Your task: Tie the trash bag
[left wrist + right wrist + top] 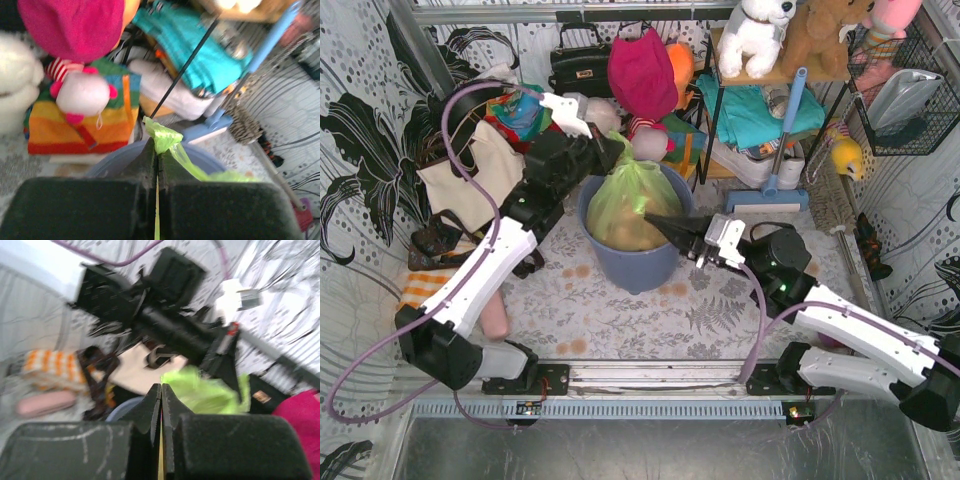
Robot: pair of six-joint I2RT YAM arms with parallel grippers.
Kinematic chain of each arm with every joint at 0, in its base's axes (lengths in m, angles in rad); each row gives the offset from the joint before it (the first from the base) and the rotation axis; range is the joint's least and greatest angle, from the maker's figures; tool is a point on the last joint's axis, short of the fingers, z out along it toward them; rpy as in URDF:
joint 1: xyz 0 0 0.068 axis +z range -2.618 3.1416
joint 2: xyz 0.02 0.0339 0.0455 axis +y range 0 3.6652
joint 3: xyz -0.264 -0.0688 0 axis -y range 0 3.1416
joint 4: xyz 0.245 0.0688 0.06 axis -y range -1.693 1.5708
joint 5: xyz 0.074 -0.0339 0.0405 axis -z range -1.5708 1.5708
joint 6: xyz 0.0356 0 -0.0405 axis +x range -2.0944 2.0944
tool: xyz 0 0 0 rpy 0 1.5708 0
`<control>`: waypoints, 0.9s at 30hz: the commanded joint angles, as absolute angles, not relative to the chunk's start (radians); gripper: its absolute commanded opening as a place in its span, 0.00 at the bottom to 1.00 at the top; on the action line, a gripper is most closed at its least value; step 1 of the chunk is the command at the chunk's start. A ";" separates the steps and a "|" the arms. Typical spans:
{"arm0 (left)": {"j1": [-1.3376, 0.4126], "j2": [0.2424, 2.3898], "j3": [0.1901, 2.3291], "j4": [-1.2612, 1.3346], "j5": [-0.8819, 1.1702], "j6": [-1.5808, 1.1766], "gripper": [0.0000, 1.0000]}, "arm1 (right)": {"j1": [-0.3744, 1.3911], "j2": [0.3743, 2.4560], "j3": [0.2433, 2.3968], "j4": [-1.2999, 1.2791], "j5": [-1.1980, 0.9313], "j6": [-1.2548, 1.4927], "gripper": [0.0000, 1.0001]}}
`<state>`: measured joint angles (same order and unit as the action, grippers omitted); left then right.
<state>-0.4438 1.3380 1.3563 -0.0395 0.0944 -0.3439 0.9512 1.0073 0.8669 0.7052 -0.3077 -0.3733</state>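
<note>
The thin, translucent lime-green plastic trash bag (635, 200) sits in the round blue-grey plastic bin (630, 268), which stands in the middle of the table covered with a leaf-patterned grey cloth (620, 315). The bag's body bulges above the bin's rim, and its top is drawn up into a narrow neck that leans to the far left. Something tan shows dimly through its lower part.

The left gripper (617, 150) is at the far left side of the bin, above the rim. Its black fingers are pressed together on the gathered neck of the bag. In the left wrist view a twisted strip of green film (167, 137) comes out from between the clamped tips (158, 147).

The right gripper (658, 224) reaches in from the right and has its fingertips over the middle of the bin, well above the rim. Its fingers are fully closed (161, 387). The right wrist view is blurred, so it may or may not have caught any film; green plastic (205, 395) lies just past the tips.

A cream fabric tote bag (480, 180) stands left of the bin, behind the left arm.
</note>
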 commanded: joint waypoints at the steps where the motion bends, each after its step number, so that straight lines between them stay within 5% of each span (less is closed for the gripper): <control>1: -0.436 1.386 1.277 0.024 0.018 -0.344 0.00 | 0.956 0.922 0.728 0.617 -0.409 -0.167 0.00; 7: -0.436 1.434 1.291 0.012 0.007 -0.347 0.00 | 0.957 0.862 0.699 0.588 -0.485 -0.106 0.00; 12: -0.436 1.430 1.331 -0.003 0.040 -0.341 0.00 | 0.956 0.862 0.723 0.575 -0.336 -0.206 0.00; 15: -0.436 1.429 1.336 -0.021 0.068 -0.348 0.00 | 0.956 0.903 0.760 0.600 -0.191 -0.290 0.28; 18: -0.436 1.422 1.324 -0.025 0.097 -0.360 0.00 | 0.956 0.979 0.787 0.683 -0.080 -0.378 0.44; 27: -0.437 1.386 1.297 -0.035 0.104 -0.369 0.00 | 0.956 1.211 0.835 1.029 0.134 -0.470 0.49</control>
<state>-0.4419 1.4319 1.3045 -0.0669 0.0959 -0.3649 0.9531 1.1625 0.8032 0.7959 -0.0105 -0.4179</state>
